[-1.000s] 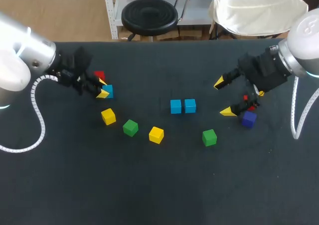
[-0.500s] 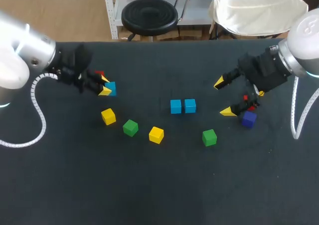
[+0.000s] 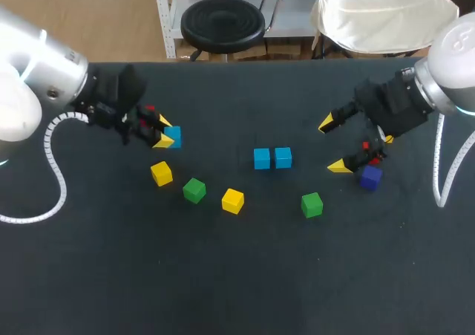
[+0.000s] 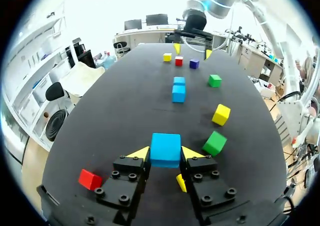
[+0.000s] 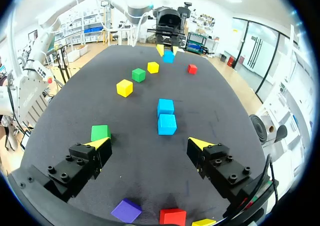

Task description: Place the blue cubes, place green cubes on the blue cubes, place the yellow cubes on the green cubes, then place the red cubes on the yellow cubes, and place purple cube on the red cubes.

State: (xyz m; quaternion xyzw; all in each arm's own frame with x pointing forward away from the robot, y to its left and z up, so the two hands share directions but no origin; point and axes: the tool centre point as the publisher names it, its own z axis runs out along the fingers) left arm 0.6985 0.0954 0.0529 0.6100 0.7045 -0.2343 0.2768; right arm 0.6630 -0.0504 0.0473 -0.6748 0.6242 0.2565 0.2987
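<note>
My left gripper [image 3: 160, 132] is shut on a blue cube [image 3: 172, 137] at the table's left; the cube sits between its yellow tips [image 4: 165, 149]. A red cube [image 3: 151, 111] lies just behind it. Two blue cubes [image 3: 261, 158] [image 3: 283, 157] stand side by side at the middle. In front of them lie yellow cubes [image 3: 161, 173] [image 3: 232, 200] and green cubes [image 3: 194, 190] [image 3: 312, 204]. My right gripper [image 3: 333, 144] stands open at the right, nothing between its fingers [image 5: 150, 145]. Beside it lie a purple cube [image 3: 369, 177], a red cube [image 5: 172, 217] and a yellow cube [image 5: 204, 222].
The table [image 3: 237, 275] is covered in dark cloth, with its front half bare. The blue pair [image 5: 166, 124] lies just ahead of the open right gripper, with a green cube [image 5: 100, 133] beside one of its fingers.
My left gripper has carried the blue cube a short way right, toward the middle, covering more of the red cube behind it. The right arm has not moved.
</note>
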